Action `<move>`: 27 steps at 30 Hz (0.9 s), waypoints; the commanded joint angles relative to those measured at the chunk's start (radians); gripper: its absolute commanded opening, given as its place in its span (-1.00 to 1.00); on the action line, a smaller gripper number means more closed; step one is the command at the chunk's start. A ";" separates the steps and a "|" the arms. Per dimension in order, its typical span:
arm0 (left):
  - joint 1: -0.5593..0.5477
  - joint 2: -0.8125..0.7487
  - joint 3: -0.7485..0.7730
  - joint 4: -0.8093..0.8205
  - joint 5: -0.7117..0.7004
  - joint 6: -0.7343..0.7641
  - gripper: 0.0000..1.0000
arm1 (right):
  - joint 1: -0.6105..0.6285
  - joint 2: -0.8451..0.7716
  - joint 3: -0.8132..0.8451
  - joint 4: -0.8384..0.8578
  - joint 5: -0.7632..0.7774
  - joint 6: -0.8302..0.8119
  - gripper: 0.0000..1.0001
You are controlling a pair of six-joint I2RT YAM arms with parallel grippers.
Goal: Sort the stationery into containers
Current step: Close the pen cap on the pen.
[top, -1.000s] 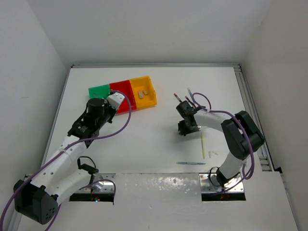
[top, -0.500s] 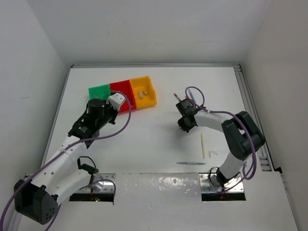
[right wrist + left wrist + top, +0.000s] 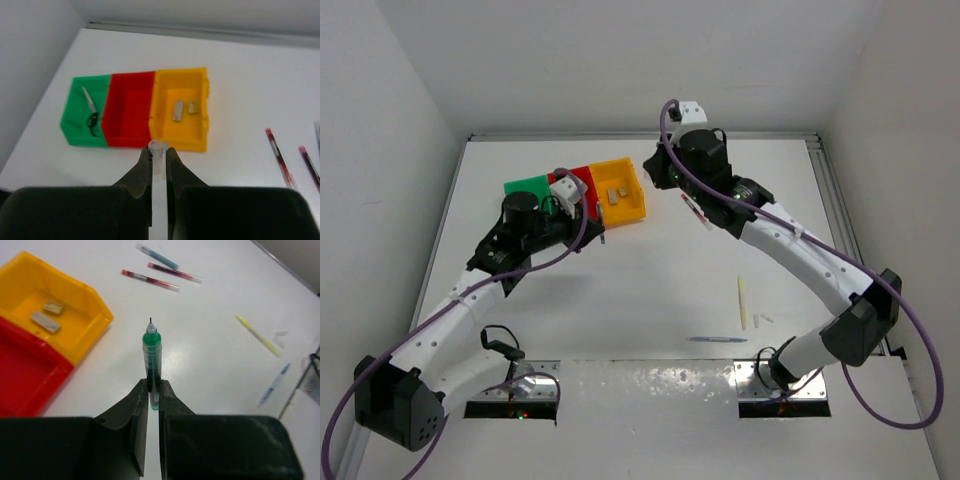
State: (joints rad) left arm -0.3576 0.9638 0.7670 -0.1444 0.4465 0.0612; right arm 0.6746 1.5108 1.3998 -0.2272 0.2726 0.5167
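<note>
Left gripper (image 3: 152, 389): clamped on the green pen (image 3: 150, 345) near its tail, lower centre of the left wrist view, tip pointing up-frame.
Right gripper (image 3: 158, 150): clamped on a clear pen cap, bottom centre of the right wrist view, just below the bins.
Handling: we judge both light, stiff, slick and thin. An end hold may let them pivot, so mid-barrel looks surer.
Bins: erasers (image 3: 178, 110) lie in the yellow bin (image 3: 181, 71), scissors (image 3: 91, 112) in the green bin (image 3: 90, 78).
</note>
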 commanded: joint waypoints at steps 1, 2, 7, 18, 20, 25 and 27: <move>0.002 0.051 0.051 0.080 0.127 -0.164 -1.00 | 0.042 -0.020 0.062 0.028 -0.078 -0.142 -1.00; 0.003 0.061 0.055 0.072 0.126 -0.199 -1.00 | 0.051 -0.018 0.074 0.034 -0.091 -0.177 -1.00; -0.006 0.153 0.124 0.017 0.167 -0.248 -1.00 | 0.068 0.002 0.146 0.075 -0.176 -0.260 -1.00; -0.026 0.263 0.239 -0.058 0.167 -0.302 -1.00 | 0.056 0.014 0.056 0.285 -0.329 -0.236 -1.00; -0.032 0.263 0.233 -0.057 0.162 -0.301 -1.00 | 0.057 0.028 0.056 0.292 -0.331 -0.215 -1.00; -0.037 0.256 0.232 -0.066 0.150 -0.285 -1.00 | 0.062 0.031 0.024 0.335 -0.325 -0.190 -1.00; -0.043 0.256 0.230 -0.060 0.152 -0.287 -1.00 | 0.065 0.038 0.025 0.341 -0.325 -0.188 -1.00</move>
State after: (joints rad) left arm -0.3862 1.2316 0.9783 -0.2317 0.5892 -0.2188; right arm 0.7353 1.5463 1.4242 0.0280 -0.0364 0.3069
